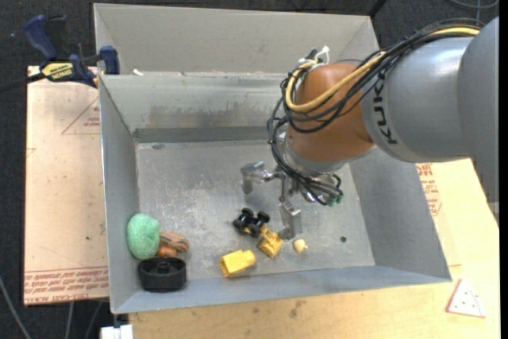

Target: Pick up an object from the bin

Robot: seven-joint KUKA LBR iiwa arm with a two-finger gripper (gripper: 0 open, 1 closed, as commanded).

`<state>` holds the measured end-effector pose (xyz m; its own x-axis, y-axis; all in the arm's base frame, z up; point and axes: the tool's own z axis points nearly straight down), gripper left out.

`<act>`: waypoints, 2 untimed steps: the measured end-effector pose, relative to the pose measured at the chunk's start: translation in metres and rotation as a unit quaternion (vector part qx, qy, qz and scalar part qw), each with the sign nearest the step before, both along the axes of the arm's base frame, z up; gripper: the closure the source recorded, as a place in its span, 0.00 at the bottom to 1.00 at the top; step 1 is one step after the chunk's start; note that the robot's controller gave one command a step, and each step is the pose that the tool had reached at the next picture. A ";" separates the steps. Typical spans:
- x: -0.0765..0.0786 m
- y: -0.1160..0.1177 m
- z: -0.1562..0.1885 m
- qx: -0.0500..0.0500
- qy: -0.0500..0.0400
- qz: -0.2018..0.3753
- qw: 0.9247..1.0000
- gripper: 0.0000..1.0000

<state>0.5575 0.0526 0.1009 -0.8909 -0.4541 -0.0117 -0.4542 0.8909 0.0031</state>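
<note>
My gripper [272, 198] hangs low over the bin floor, right of the middle, under the orange wrist cover. It is open: one finger [253, 174] points left and the other [290, 220] points toward the front, with nothing between them. A small black toy [250, 221] lies just in front of the gap. Beside the toy is a small yellow piece [270, 243], close to the front fingertip. A tiny cream bit [300, 245] lies just below that fingertip.
A yellow block [237, 262] lies near the front wall. In the front left corner sit a green ball [144, 235], an orange-brown thing [173, 244] and a black round disc [162, 274]. The arm comes in from the right.
</note>
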 end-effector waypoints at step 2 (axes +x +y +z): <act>-0.041 0.048 -0.031 -0.003 0.004 -0.021 1.000 1.00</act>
<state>0.5165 0.1007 0.0696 -0.9089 -0.4171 -0.0011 -0.4171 0.9089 0.0014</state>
